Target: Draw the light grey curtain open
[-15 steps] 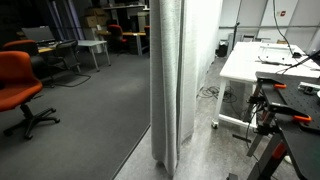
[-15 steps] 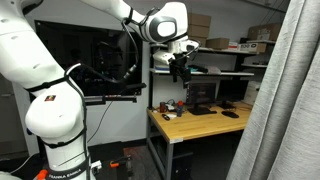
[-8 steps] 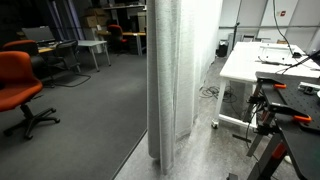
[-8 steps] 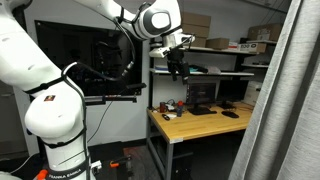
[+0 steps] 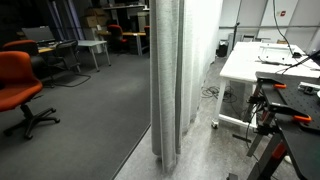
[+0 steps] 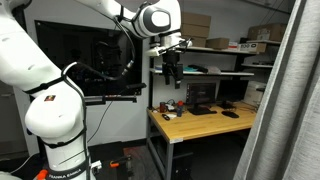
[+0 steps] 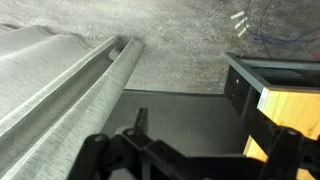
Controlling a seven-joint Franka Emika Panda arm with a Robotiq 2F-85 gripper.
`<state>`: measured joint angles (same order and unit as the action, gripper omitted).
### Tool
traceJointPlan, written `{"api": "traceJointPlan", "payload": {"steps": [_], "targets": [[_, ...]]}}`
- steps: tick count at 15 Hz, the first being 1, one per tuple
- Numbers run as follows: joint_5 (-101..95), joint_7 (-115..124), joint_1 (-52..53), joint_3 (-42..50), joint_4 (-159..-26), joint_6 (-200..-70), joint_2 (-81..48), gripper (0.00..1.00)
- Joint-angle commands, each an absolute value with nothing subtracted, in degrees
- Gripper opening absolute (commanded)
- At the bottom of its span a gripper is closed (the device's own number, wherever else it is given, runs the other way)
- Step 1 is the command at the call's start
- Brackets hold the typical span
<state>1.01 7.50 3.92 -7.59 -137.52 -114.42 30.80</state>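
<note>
White rounded arm [image 6: 40,62], black end effector [image 6: 171,79]

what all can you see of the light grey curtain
The curtain is a tall drape of light grey, finely ribbed fabric gathered into deep vertical folds. It hangs straight, running out of frame at the top and reaching down to the speckled floor. Nothing else visibly touches it; the gripper is apart from it.
</note>
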Motion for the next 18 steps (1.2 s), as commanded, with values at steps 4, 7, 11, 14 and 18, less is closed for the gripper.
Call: {"api": "traceJointPlan", "payload": {"steps": [4,7,11,14,18], "targets": [[1.85,7.56,4.56,-7.42,-137.08,-111.83,30.55,1.00],[2.23,7.54,4.63,-7.42,-136.77,-111.23,30.40,1.00],[2.24,7.54,4.63,-7.42,-136.73,-111.23,30.34,1.00],[2.24,7.53,4.63,-7.42,-136.73,-111.23,30.34,1.00],[2.24,7.54,4.63,-7.42,-136.73,-111.23,30.34,1.00]]}}
